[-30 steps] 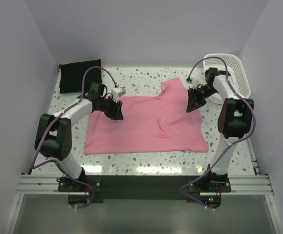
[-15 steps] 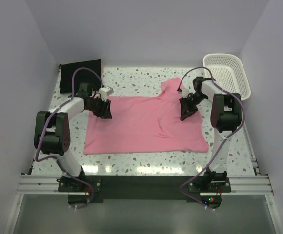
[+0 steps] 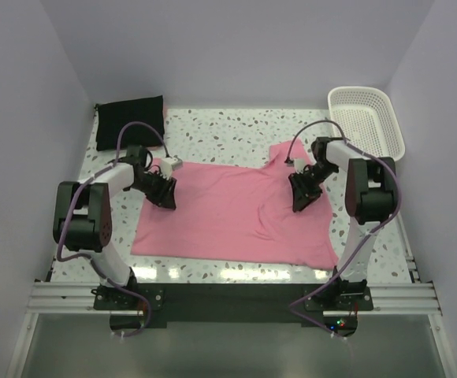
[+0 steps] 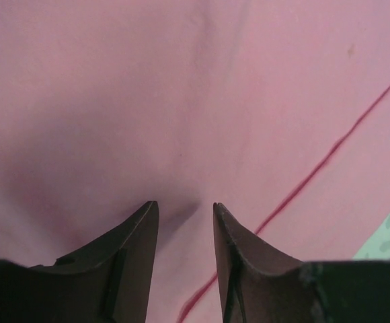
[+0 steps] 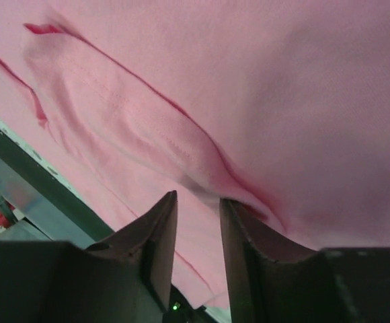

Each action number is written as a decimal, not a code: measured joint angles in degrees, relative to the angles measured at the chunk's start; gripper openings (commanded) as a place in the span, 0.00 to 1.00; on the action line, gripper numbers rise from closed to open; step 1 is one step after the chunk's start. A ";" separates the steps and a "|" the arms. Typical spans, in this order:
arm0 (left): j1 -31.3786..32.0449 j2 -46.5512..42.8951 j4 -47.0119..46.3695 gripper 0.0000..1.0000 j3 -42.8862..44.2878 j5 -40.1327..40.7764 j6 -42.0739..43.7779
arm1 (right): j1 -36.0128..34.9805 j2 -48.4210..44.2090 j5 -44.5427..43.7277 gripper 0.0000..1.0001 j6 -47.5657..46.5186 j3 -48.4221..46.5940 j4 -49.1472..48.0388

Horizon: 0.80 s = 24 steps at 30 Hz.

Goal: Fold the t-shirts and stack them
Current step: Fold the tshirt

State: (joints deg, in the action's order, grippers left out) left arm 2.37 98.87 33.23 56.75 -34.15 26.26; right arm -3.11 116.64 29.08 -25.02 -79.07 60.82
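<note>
The pink t-shirt [image 3: 232, 209] lies spread across the desk [image 3: 221, 130], long axis running arm to arm. My left end effector [image 3: 165, 195] and right end effector [image 3: 302, 197], fingers slightly parted, are at its left and right parts, pinching no fabric.

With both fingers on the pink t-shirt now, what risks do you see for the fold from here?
1. The pink t-shirt has a crease near its middle; folding may lock it in.
2. The left fingers show a gap, with cloth only bunched between them, so the grip may slip.
3. The shirt's near hem lies close to the table edge; further dragging may pull it over.
</note>
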 measured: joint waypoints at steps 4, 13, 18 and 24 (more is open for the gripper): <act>-0.26 0.57 6.49 0.53 7.45 -2.03 4.57 | 0.79 1.16 0.37 0.46 -0.26 -9.44 3.37; -0.70 10.01 6.69 0.53 31.19 -2.73 9.42 | 3.21 6.80 -5.90 0.46 6.05 -32.00 -2.05; -1.09 16.15 4.98 0.53 34.10 0.28 9.77 | 3.13 10.56 -13.16 0.45 8.15 -32.11 -4.94; -1.90 24.79 5.49 0.53 42.62 2.27 12.66 | 3.13 11.23 -18.38 0.46 8.59 -29.92 -6.54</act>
State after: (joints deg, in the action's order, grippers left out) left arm 0.47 123.66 38.72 99.37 -31.88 38.92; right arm 0.01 127.87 10.70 -16.43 -108.99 54.28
